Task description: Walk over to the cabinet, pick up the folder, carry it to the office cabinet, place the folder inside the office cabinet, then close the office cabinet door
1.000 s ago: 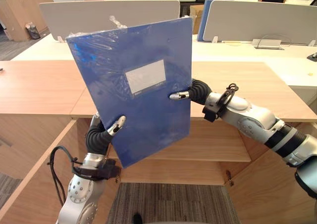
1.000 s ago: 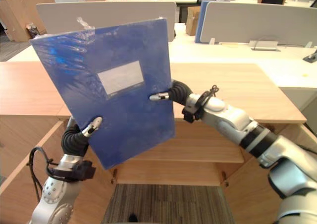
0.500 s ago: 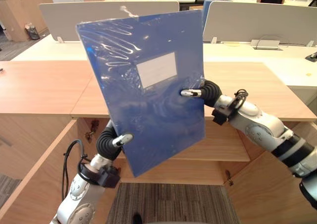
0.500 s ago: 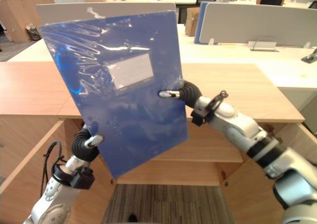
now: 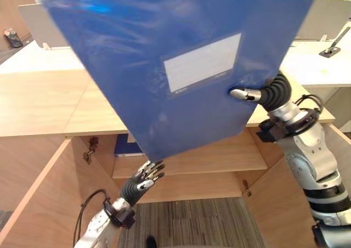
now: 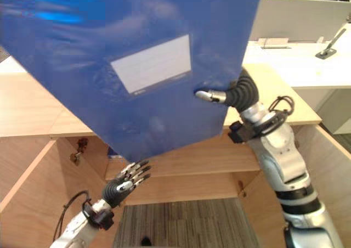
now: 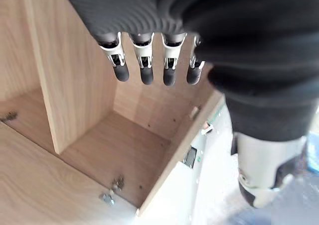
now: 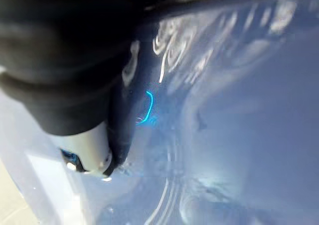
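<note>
One hand carries the blue folder (image 5: 164,56): the right hand (image 5: 245,94) pinches its edge, thumb pressed on the front cover just below and beside the white label (image 5: 202,62), with the folder rising tilted above that hand and towards the other one. Below the folder's lower corner and apart from it, the left hand (image 5: 145,175) hangs with fingers (image 7: 145,70) straight and spread, holding nothing, before the open cabinet's shelf (image 5: 219,157).

An office: white desks (image 5: 315,67), a partition screen (image 6: 307,20), a wooden cabinet (image 5: 38,102).
</note>
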Motion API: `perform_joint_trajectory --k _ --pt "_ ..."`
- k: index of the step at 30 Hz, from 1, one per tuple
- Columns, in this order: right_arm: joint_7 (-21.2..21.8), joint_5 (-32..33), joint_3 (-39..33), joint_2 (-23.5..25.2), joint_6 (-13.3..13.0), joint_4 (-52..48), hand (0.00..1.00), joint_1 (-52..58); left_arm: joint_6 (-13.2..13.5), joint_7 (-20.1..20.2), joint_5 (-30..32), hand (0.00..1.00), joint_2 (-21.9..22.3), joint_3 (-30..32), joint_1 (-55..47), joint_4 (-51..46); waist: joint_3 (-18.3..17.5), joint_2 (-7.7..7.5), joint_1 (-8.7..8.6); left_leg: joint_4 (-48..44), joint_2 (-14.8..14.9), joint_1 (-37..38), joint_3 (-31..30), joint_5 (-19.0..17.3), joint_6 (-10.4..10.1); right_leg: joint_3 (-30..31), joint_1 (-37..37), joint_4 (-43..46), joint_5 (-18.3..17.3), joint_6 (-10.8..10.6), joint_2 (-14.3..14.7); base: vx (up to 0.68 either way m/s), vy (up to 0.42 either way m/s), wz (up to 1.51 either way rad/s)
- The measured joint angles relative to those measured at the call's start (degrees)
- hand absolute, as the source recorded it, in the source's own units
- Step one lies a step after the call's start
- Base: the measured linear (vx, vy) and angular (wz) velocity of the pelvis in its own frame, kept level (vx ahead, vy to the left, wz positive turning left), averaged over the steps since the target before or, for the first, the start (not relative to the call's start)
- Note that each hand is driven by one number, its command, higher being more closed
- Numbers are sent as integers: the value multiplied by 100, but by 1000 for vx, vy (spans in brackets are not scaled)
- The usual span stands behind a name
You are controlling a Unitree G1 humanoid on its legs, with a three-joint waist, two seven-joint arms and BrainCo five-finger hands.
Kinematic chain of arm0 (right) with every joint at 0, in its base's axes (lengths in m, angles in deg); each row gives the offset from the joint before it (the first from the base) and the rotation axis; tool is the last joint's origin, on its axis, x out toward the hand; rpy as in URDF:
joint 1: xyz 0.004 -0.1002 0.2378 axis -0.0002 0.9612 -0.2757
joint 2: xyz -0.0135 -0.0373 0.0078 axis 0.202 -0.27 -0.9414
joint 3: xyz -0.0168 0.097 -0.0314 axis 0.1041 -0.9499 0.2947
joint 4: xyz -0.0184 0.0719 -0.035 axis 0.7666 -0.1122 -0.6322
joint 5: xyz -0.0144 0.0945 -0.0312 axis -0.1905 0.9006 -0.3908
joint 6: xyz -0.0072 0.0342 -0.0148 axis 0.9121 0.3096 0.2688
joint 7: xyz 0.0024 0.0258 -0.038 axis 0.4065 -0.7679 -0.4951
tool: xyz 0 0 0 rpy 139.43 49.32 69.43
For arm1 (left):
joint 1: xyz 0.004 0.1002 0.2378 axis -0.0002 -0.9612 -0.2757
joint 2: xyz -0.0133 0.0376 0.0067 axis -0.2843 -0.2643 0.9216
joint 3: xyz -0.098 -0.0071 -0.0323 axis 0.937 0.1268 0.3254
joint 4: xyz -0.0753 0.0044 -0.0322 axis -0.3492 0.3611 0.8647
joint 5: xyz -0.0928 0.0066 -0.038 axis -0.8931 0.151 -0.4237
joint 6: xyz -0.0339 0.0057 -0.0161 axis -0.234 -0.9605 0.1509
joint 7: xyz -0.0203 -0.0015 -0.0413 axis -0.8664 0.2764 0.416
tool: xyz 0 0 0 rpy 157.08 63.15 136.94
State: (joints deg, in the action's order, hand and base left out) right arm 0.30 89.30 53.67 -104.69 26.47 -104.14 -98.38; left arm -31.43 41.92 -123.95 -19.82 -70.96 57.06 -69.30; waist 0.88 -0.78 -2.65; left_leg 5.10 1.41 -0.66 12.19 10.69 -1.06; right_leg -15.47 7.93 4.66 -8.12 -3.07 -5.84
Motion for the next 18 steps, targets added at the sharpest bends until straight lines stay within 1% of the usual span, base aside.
perform_joint_trajectory --k 1,2,3,4,5,6,7,8,9,10,11,12,13,14,16,17,18 --pt "-62 -309 -59 96 -71 -99 100 55 -2 -48 261 0 73 78 -25 172 -4 5 -8 1 2 0 0 0 0 1 0 -1 2 1 1 0 0 0" --pt "-137 -880 -121 289 -239 -278 100 205 -1 -147 707 0 214 217 -79 606 -17 20 -22 17 4 0 0 0 1 6 -2 -3 8 1 2 0 0 0" --pt "-159 -1066 -114 353 -293 -331 100 276 -2 -173 978 0 261 264 -77 804 -23 27 -25 20 4 0 1 -1 1 9 -3 -4 10 0 2 0 0 0" --pt "-166 -1372 -85 482 -385 -371 100 429 -4 -217 1448 0 364 369 -73 1205 -29 34 -25 22 7 0 2 -1 2 13 -5 -6 15 -1 4 0 0 0" --pt "-167 -1587 -25 589 -407 -368 100 575 -5 -242 1844 0 452 480 -72 1560 -29 34 -22 23 12 0 6 -2 2 18 -5 -18 25 -3 8 -21 9 -3" --pt "-169 -1677 39 618 -406 -362 100 639 -6 -262 2036 0 511 565 -70 1745 -29 33 -19 23 15 0 13 -2 2 22 -5 -28 34 -4 12 -19 8 -6" --pt "-157 -1792 230 624 -406 -362 100 751 -3 -379 2612 0 662 799 -50 2138 -30 32 -17 24 21 0 29 -3 3 38 -8 -43 48 -2 17 -14 5 -6" --pt "-146 -1851 344 623 -407 -363 100 806 -4 -432 2834 0 740 940 -29 2362 -33 27 -16 24 25 0 35 -3 3 49 -9 -48 52 -1 21 -13 5 -7" --pt "-103 -2039 547 624 -410 -364 100 938 -6 -627 3408 0 896 1258 58 2850 -42 14 -2 24 55 0 46 -4 3 80 -10 -63 64 3 29 -10 -4 -10" --pt "-36 -2217 754 614 -413 -359 100 1067 -11 -837 3818 0 1015 1556 179 3374 -47 1 27 26 80 0 84 -8 3 126 -16 -95 80 15 47 -7 -5 -14" --pt "-26 -2281 897 591 -416 -336 100 1105 -13 -929 3979 0 1045 1680 241 3658 -49 -2 49 26 94 0 106 -12 -2 151 -20 -114 91 20 58 -12 -13 -16" --pt "13 -2463 1208 540 -430 -262 100 1121 -57 -1231 4408 0 1078 1860 330 4173 -48 -3 59 27 110 -5 117 -13 -3 166 -20 -143 108 31 75 -11 -8 -12" --pt "41 -2604 1566 420 -465 -137 100 1119 -104 -1441 4668 0 1104 1981 386 4627 -53 -9 55 27 123 -4 131 -13 -3 179 -20 -155 120 39 86 -14 -11 -8" --pt "46 -2653 1783 325 -499 -28 100 1106 -119 -1530 4777 0 1104 2006 387 4824 -60 -18 58 27 129 -5 136 -13 -4 184 -20 -162 124 43 92 -8 -10 -6" --pt "130 -3120 2863 -91 -567 598 100 895 -226 -1737 4973 0 1104 2117 377 5375 -88 -73 97 26 166 -5 159 -17 -12 221 -24 -188 140 66 128 -6 -16 -7" --pt "167 -3261 3157 -193 -574 788 100 824 -248 -1752 4976 0 1103 2141 378 5480 -96 -89 130 26 177 -5 165 -17 -15 234 -25 -194 145 73 138 -8 -18 -7" --pt "265 -3505 3669 -378 -577 1153 100 751 -284 -1775 4976 0 1104 2173 377 5602 -109 -121 211 26 192 -5 172 -16 -21 250 -29 -201 151 83 153 -11 -17 -4"
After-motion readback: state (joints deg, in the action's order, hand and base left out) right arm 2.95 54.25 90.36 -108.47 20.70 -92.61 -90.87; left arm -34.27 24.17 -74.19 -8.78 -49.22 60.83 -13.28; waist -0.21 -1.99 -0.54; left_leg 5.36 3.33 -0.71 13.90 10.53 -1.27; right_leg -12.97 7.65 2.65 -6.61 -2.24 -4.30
